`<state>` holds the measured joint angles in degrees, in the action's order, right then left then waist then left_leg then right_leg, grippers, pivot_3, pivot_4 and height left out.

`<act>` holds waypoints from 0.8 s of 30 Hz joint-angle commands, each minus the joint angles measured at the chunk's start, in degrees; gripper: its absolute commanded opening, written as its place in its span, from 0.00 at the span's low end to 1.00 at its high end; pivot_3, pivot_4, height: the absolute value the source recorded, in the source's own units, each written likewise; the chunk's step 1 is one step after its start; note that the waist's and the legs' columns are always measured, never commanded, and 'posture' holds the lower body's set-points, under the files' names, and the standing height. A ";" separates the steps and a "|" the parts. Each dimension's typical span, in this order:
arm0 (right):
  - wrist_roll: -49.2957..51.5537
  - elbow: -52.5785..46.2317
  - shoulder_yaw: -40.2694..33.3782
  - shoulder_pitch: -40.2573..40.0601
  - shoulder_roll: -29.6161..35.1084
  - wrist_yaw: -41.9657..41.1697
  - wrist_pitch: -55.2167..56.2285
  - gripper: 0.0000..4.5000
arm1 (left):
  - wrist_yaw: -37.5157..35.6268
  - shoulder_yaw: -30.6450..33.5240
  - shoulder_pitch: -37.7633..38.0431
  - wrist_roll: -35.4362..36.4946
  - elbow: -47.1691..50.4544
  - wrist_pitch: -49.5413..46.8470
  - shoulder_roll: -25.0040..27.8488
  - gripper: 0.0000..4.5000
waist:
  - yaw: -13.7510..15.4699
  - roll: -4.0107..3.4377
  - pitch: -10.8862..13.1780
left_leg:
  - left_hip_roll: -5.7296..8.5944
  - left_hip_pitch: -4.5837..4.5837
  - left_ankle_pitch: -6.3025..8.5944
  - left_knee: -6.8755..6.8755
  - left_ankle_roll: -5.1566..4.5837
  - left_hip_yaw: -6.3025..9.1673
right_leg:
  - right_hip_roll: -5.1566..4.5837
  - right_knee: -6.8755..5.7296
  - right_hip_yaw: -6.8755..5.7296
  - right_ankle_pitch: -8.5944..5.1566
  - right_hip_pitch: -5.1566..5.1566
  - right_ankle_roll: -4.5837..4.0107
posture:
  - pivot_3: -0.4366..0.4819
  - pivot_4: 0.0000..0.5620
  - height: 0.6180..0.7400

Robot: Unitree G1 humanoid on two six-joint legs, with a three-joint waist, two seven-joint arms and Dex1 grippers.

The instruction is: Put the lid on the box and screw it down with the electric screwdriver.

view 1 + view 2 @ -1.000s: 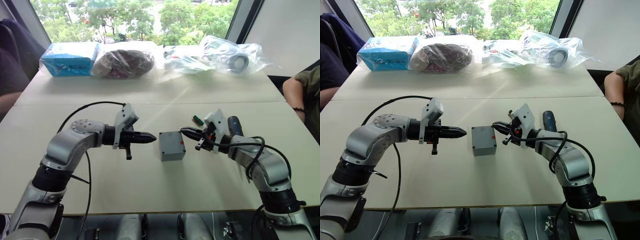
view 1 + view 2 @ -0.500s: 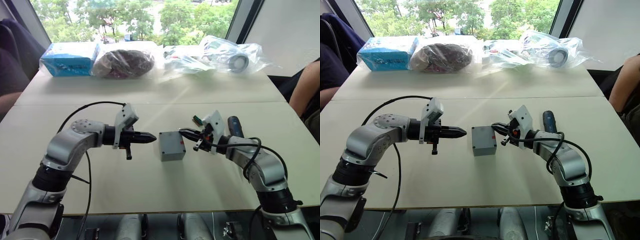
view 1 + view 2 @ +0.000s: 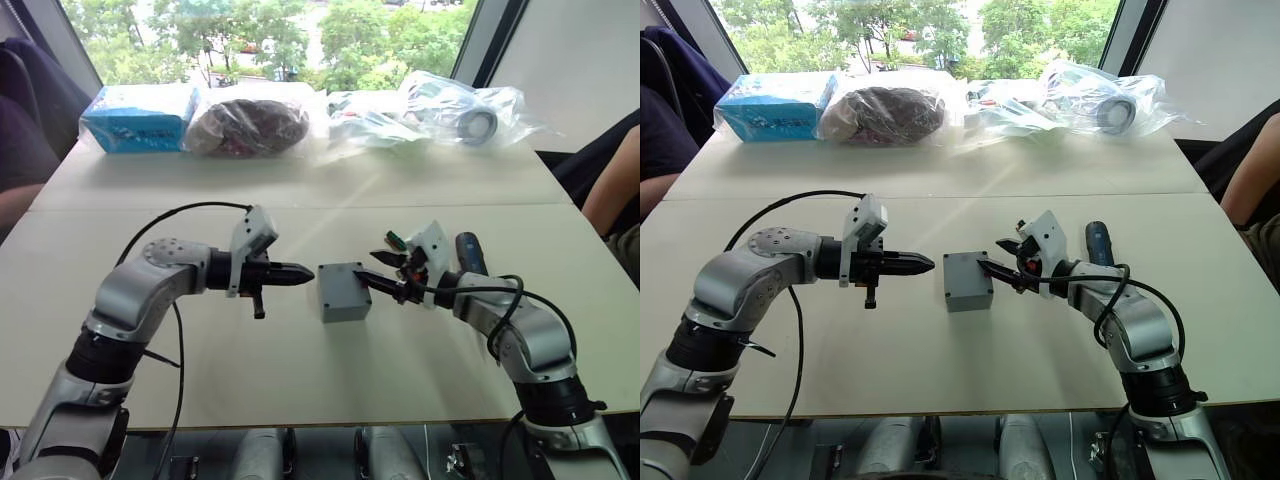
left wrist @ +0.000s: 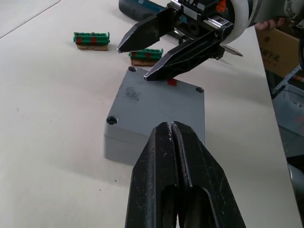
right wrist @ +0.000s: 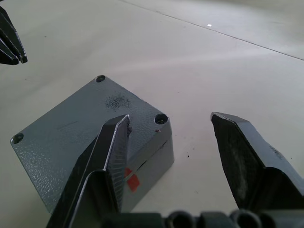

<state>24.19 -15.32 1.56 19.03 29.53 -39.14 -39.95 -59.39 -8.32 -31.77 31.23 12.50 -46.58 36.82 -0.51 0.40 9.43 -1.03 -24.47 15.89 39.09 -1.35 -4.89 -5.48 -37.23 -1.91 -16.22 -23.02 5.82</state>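
The grey lid sits on the box, whose side wall carries a red mark; they stand mid-table. My right gripper is open at the box's right side, one finger over the lid's corner and the other off it above the table. My left gripper is shut, pointing at the box's left side with a small gap between them. The electric screwdriver lies on the table behind my right wrist.
Two small green blocks lie to the right of the box. A blue packet and several plastic bags line the far edge of the table. A person's arm is at the right edge.
My right gripper has opened. The person's arm at the right has shifted. The left arm has not moved.
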 commanded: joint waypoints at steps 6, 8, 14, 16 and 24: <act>9.57 -2.23 -14.47 9.21 7.93 6.11 -23.07 0.69 | -4.28 -0.44 -6.55 2.04 1.50 1.88 -0.33 0.00 | 0.07 0.00 0.00 | 0.01 0.00 0.00 0.04 0.00 0.00 | -0.03 -0.01 0.00 0.00 0.03 0.00 | 0.48 0.27 1.00; 9.67 2.27 -16.05 15.74 12.98 7.60 -33.99 0.85 | -6.98 -2.91 -8.41 0.21 1.55 4.50 0.30 0.00 | 0.00 -0.06 0.04 | 0.01 0.00 0.00 0.04 0.00 -0.03 | -0.03 -0.03 0.01 0.00 0.00 0.00 | 0.48 0.27 1.00; 8.54 13.02 -11.61 22.25 24.59 4.14 -42.80 0.99 | -9.08 -6.28 -9.26 -1.00 4.21 7.41 -0.64 0.00 | -0.01 -0.06 0.03 | -0.01 -0.01 0.04 -0.11 -0.07 -0.02 | -0.01 0.11 0.01 -0.01 -0.01 -0.02 | 0.48 0.27 1.00; 10.34 14.67 -4.98 20.56 32.74 -3.28 -44.86 0.99 | -8.99 -6.87 -9.06 -1.10 5.59 7.74 -1.11 0.00 | 0.27 -0.08 0.05 | 0.04 -0.05 0.07 -0.10 -0.13 -0.06 | -0.06 0.10 0.04 -0.01 -0.05 -0.02 | 0.48 0.27 1.00; 8.51 24.57 9.17 24.54 38.44 -14.18 -44.33 0.99 | -7.15 -7.31 -8.34 -1.32 7.80 7.53 -2.61 0.00 | -0.30 -0.09 0.05 | 0.06 -0.02 0.20 0.01 -0.35 -0.08 | -0.08 0.08 0.11 0.01 -0.06 0.00 | 0.48 0.27 1.00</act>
<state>33.99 7.42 8.87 41.15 67.14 -51.59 -84.65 -67.29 -16.57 -40.10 29.76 18.57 -39.48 34.37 -0.81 0.31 9.48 -0.98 -24.50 16.10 39.10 -1.70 -4.97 -5.55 -37.16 -1.80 -16.21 -23.11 5.83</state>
